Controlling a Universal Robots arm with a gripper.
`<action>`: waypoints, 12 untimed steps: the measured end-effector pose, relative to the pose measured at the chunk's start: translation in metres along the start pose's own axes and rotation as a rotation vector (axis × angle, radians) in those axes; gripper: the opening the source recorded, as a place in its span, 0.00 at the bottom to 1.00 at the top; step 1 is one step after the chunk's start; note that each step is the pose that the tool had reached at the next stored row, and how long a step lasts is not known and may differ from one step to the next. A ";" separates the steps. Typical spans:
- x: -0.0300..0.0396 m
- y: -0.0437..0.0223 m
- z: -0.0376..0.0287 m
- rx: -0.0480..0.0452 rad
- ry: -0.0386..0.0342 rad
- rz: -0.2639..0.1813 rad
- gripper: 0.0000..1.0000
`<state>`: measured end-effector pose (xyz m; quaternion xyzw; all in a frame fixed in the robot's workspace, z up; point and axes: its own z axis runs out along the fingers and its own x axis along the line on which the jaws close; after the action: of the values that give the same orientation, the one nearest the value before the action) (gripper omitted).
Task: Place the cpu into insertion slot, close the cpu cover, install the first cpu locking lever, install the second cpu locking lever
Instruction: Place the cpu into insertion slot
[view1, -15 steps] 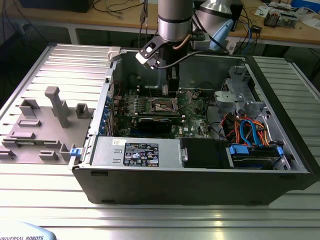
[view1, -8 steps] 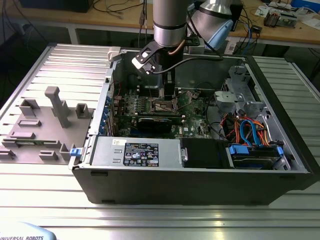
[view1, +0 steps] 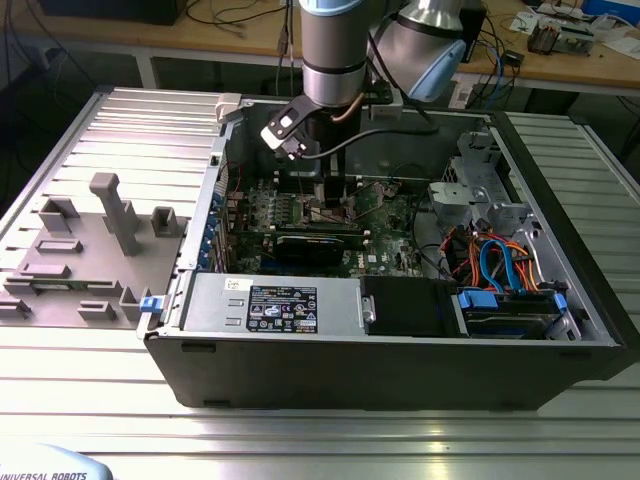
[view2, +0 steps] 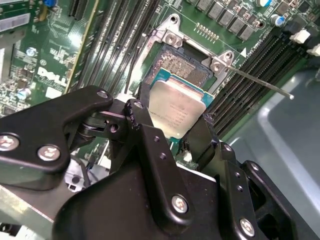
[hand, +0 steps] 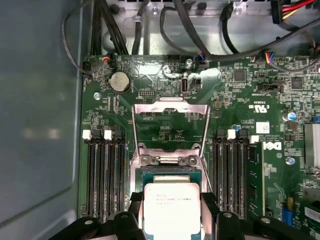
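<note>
tool (view2: 172, 122) clamped on the cpu (hand: 171, 206), black fingers on two opposite edges | cpu: flat matte-silver square, right over the insertion slot (view2: 182, 65), dark speckled pin grid, contact unclear | first wrist view: cpu cover (hand: 170, 106) standing open, thin shiny frame | second wrist view: wire lever (view2: 260, 82) angled out | exterior view: grey computer case (view1: 400, 370) on ribbed metal table (view1: 100, 380)
</note>
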<state>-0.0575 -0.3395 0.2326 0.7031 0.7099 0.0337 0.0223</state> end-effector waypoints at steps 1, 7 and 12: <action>0.0006 -0.0003 0.0019 -0.0001 0.0001 0.000 0.54; 0.0052 -0.0020 0.0163 0.0000 0.0001 0.000 0.54; 0.0059 -0.0033 0.0285 -0.0001 0.0001 0.000 0.54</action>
<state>-0.0587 -0.3332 0.2040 0.7032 0.7099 0.0337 0.0223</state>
